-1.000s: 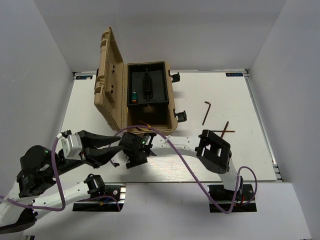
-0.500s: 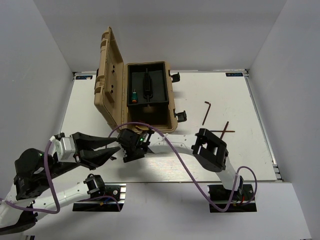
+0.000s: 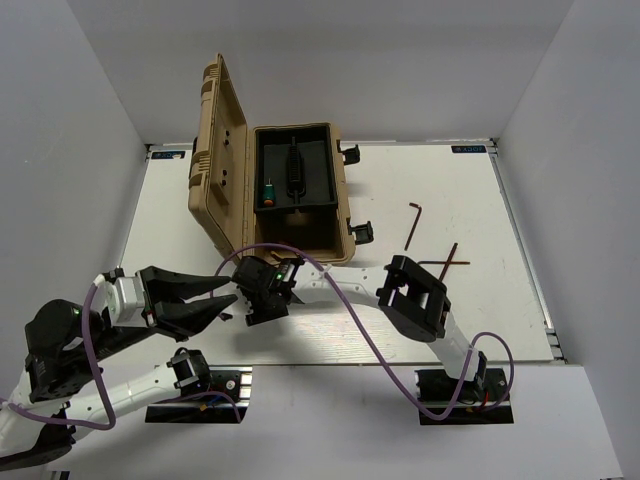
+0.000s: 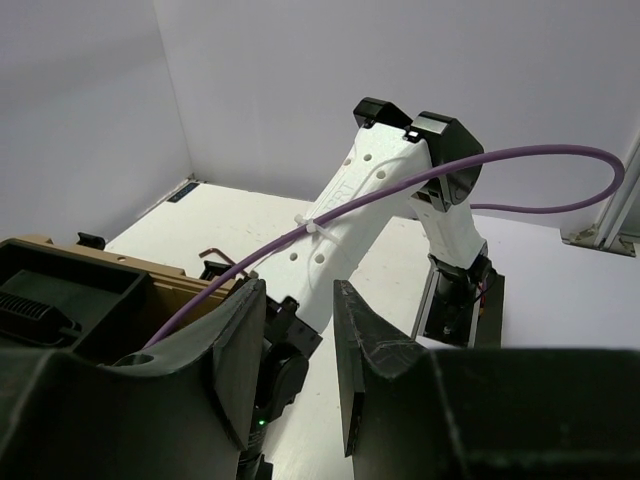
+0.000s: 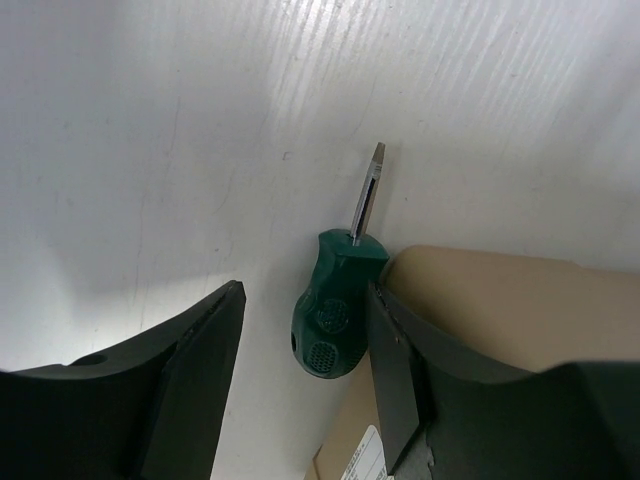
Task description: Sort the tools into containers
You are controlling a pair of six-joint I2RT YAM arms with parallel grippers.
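A stubby green-handled screwdriver (image 5: 333, 305) is seen lying on the white surface (image 5: 150, 130), right against the open tan plastic toolbox (image 3: 341, 190). It is straddled by the right pincer (image 5: 300, 295), released and not yet clenched. The left pincer (image 4: 300, 300) is held released and empty. One orange-ended green screwdriver (image 3: 268, 192) is already stowed inside; three thin dark hex keys (image 3: 412, 225) are left out on the surface.

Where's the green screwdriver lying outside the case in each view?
Top external: not visible; the right gripper covers that spot by the tan case's near corner.
Left wrist: not in view.
Right wrist: green screwdriver at centre, between the fingers, blade pointing up-frame.
Shared landmark: the tan case, lower left in left wrist, right side in right wrist.
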